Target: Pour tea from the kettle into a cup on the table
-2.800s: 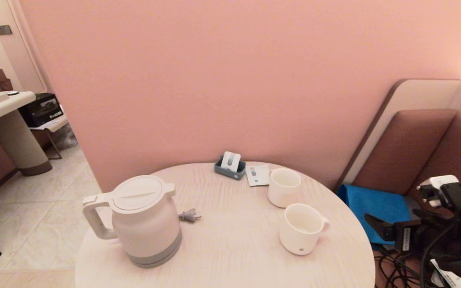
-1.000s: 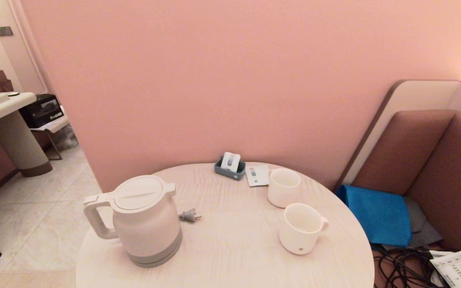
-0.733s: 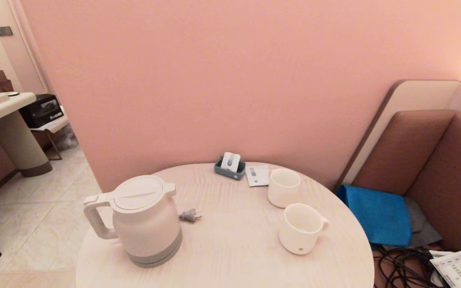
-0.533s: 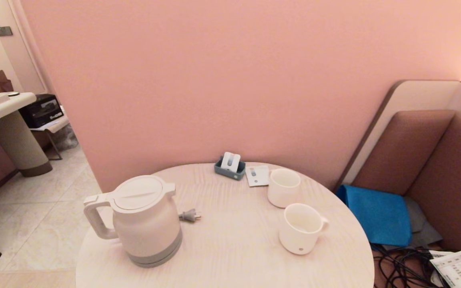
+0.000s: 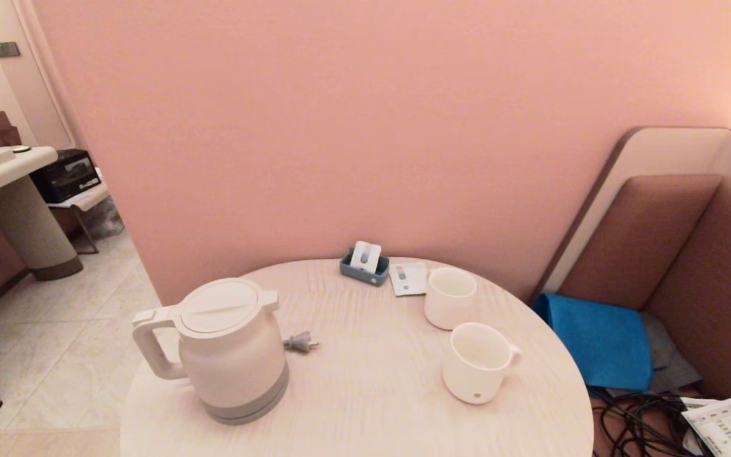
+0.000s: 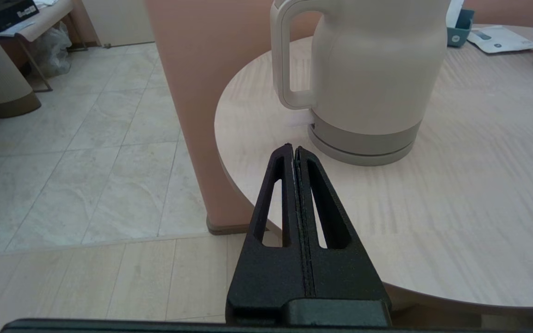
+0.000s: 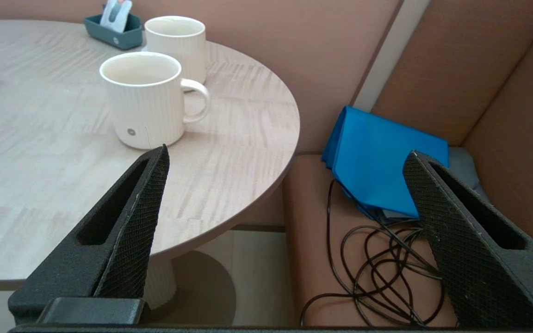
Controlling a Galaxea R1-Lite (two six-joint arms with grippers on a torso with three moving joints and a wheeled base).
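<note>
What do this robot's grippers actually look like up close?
Each is a pair of matte black, wedge-shaped fingers that taper to a tip, each with a long slot cut through it. On the left gripper a thin dark seam runs between the two fingers. The right gripper shows fingers with a fine cross-hatched grip texture. No arms, cables or markings on them are visible.

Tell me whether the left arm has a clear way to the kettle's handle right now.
Probably yes. In the left wrist view the left gripper sits shut at the near table edge, and the kettle has its handle turned toward that side with nothing between them. The fingers would have to open first.
</note>
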